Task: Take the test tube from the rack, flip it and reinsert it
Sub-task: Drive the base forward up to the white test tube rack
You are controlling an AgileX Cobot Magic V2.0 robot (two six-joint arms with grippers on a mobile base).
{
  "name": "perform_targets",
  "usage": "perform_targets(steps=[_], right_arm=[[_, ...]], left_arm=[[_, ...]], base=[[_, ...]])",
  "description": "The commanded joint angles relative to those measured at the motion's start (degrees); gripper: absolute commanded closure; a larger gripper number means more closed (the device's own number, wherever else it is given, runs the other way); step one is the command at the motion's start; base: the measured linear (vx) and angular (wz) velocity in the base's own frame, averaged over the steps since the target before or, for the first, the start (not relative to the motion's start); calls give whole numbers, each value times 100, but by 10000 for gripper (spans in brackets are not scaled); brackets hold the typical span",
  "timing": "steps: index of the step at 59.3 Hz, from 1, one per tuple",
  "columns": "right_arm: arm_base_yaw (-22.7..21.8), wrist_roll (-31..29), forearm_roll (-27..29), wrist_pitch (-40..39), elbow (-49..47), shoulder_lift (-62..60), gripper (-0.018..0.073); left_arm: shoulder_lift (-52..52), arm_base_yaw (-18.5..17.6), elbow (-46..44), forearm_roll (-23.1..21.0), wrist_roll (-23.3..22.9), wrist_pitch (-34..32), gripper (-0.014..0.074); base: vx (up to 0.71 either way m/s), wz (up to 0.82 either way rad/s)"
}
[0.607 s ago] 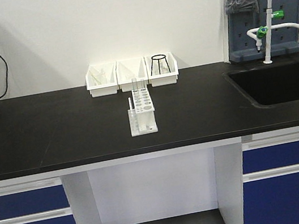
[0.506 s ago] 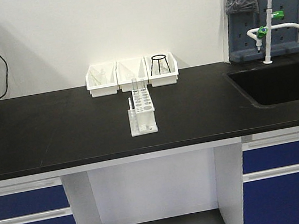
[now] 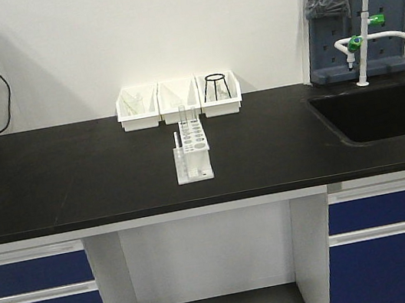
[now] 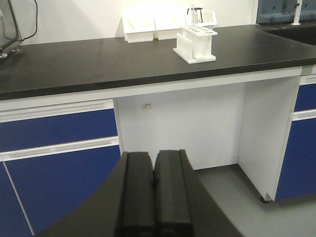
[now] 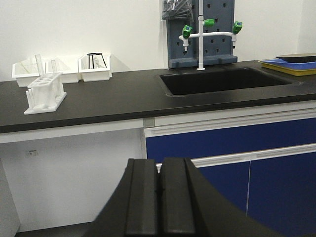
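Left gripper point(image 4: 154, 182) and right gripper point(image 5: 159, 190) hung pressed together, empty, about level with the counter point(image 4: 74, 64) top, apparently parked pre-reach; test tube point(image 4: 192, 14) stood upright at the rack point(image 4: 196, 43) far end, well ahead of and above both.

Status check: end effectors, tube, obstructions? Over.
Left end effector shut, empty. Right end effector shut, empty. Test tube upright in rack, far end. Bins behind rack, not blocking.

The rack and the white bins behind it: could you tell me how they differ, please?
The rack is a narrow block running front to back, with round holes on top; the bins are open trays set side by side. The rack stands forward; the bins sit further back. Both are white.
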Motion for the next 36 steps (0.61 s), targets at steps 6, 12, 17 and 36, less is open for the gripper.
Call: perform_targets(steps=[6, 12, 17, 36], right_arm=[[-33, -65, -65, -435, 14, -82, 570], [-33, -65, -65, -435, 14, -82, 570], [-33, -65, -65, -435, 14, -82, 570], [-33, -65, -65, -435, 14, -82, 570]], left_arm=[[-46, -1, -23, -27, -50, -441, 602], [-46, -1, -23, -27, -50, -441, 602], [-46, -1, -23, -27, -50, -441, 602], [-46, -1, -23, -27, -50, -441, 602]], base=[[0, -1], [2, 0], [6, 1], [17, -1]])
